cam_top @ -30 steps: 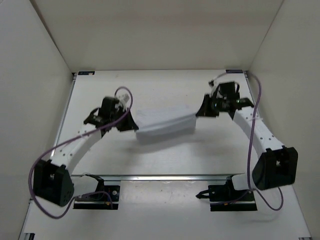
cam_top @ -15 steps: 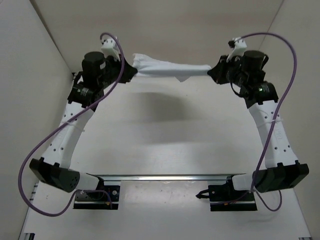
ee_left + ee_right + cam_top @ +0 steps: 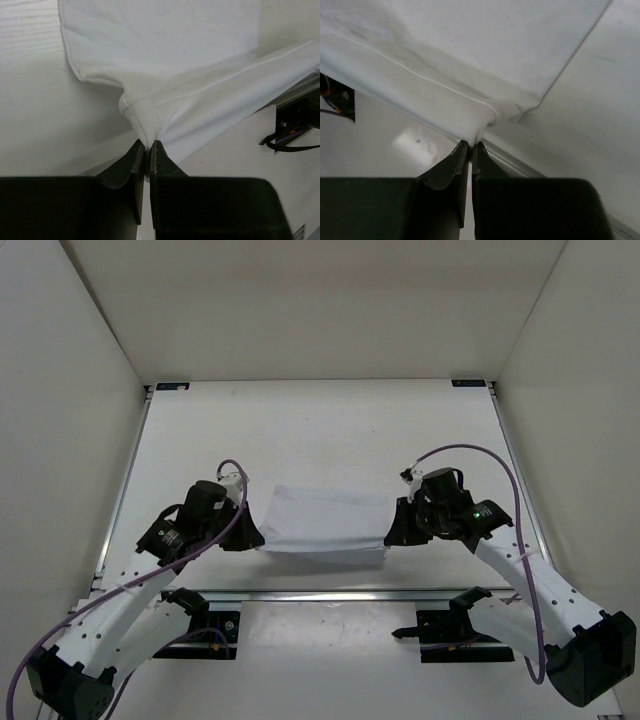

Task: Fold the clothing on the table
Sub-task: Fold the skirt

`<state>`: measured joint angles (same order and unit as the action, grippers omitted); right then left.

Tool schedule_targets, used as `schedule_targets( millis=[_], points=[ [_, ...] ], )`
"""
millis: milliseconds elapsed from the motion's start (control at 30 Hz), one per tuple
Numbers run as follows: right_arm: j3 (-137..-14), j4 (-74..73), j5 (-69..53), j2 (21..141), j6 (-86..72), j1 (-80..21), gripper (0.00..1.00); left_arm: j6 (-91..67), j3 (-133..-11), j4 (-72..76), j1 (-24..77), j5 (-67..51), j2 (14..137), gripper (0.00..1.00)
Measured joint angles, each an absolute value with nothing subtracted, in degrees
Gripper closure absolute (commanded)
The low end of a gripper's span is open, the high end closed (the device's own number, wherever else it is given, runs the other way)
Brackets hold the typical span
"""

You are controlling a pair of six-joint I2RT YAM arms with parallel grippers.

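While left pincer (image 3: 147, 146), right pincer (image 3: 471, 145) pinch clothing (image 3: 325, 525), it stretches between.

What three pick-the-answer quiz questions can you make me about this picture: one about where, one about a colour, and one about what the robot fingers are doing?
1. Where is the clothing?
A. Against the far wall.
B. Between the two arms, close to the silver rail.
C. On the floor.

2. What colour are the cables on the arms?
A. Green.
B. Purple.
C. Orange.

3. What are the left fingers and right fingers doing?
A. Both pinched shut on the clothing.
B. Both wide open.
C. Holding a cup.

Answers:
1 B, since the top view shows it stretched between the arms just beyond the rail.
2 B, since the loops along both arms are purple.
3 A, since each wrist view shows cloth bunched into closed fingertips.
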<state>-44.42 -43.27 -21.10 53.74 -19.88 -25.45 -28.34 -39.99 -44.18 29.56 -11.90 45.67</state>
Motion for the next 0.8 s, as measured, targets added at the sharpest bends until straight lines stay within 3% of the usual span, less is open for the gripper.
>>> schedule_targets(
  millis=[333, 767, 800],
  points=[
    [-42.7, -39.3, -25.4, 64.3, -20.9, -21.6, 1.00, -30.0, -39.5, -44.1, 25.9, -15.6, 56.0, 1.00],
    [-51.3, -30.5, -27.1, 76.1, -16.1, -13.8, 1.00, -26.8, -57.9, -35.7, 20.4, -14.5, 83.9, 1.00],
    [-51.8, -29.5, -27.4, 77.3, -15.9, -13.6, 0.96, -27.0, -58.0, -35.0, 19.9, -14.6, 85.0, 0.93]
  ],
)
